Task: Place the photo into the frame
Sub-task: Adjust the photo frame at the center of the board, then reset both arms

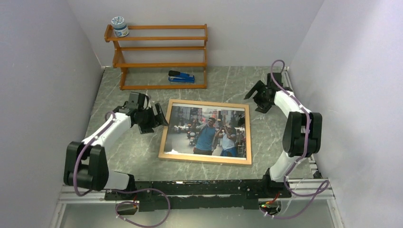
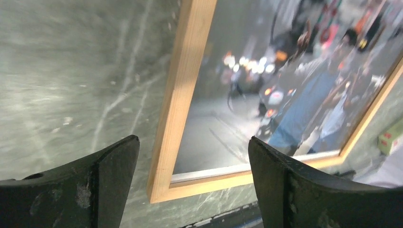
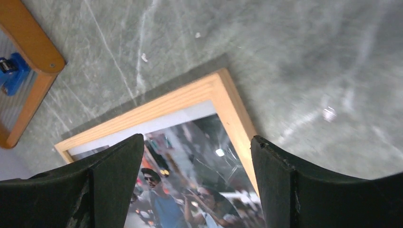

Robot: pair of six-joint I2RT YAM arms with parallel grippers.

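- the frame [image 1: 204, 160] lies flat in the middle of the marbled grey-green surface [image 1: 142, 152], light wood moulding all the way round
- the photo [image 1: 206, 130] sits inside it, face up: street scene, a guy in a blue shirt with someone next to him. a thin white edge of the print shows along the moulding in both wrist views
- left end effector [image 1: 160, 116] is just beside the frame's left side, up near the far left corner. fingers are spread wide with nothing in them; in its wrist view the left moulding runs up between the two fingers
- can't tell if it's actually touching the wood or just above it
- right end effector [image 1: 256, 97] is by the far right corner, a bit off from the frame. it's spread wide too and holding nothing; its wrist view has that corner sitting right between the fingers
- at the back against the wall there's an orange-brown shelf rack [image 1: 161, 47] with a small white jar [image 1: 119, 26] on its top left end
- a blue stapler [image 1: 181, 77] sits at the bottom of the rack
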